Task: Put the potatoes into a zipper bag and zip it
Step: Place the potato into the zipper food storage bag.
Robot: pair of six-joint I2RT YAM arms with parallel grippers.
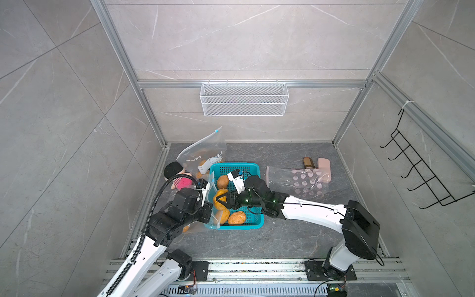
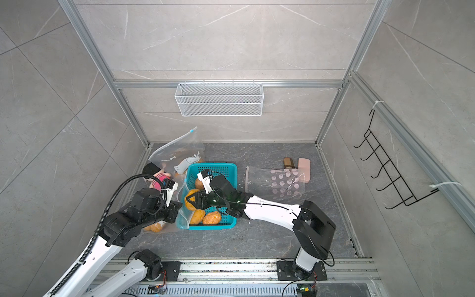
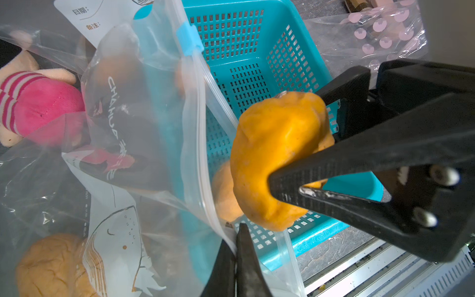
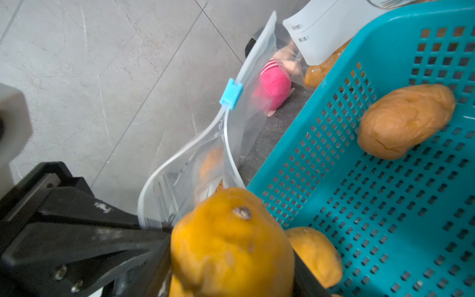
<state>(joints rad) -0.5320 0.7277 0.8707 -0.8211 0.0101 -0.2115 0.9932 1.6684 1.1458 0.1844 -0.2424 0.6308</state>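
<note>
My right gripper (image 1: 220, 202) is shut on an orange potato (image 4: 226, 231), held above the teal basket (image 1: 253, 224) right beside the bag's mouth. Three more potatoes (image 1: 237, 218) lie in the basket. My left gripper (image 3: 236, 239) is shut on the rim of the clear zipper bag (image 3: 154, 128), holding it up against the basket's left side. The mouth is open, and its blue slider (image 3: 189, 38) sits at the far end. A potato (image 3: 51, 264) lies inside the bag. In both top views the left fingertips are hidden behind the gripper itself.
A pink plush doll (image 1: 180, 180) lies left of the bag. Another clear bag (image 1: 203, 151) stands behind the basket. A pink-dotted bag (image 1: 298, 180), a brown bottle (image 1: 308, 163) and a pink block (image 1: 324, 167) lie at the right. A wire basket (image 1: 244, 99) hangs on the back wall.
</note>
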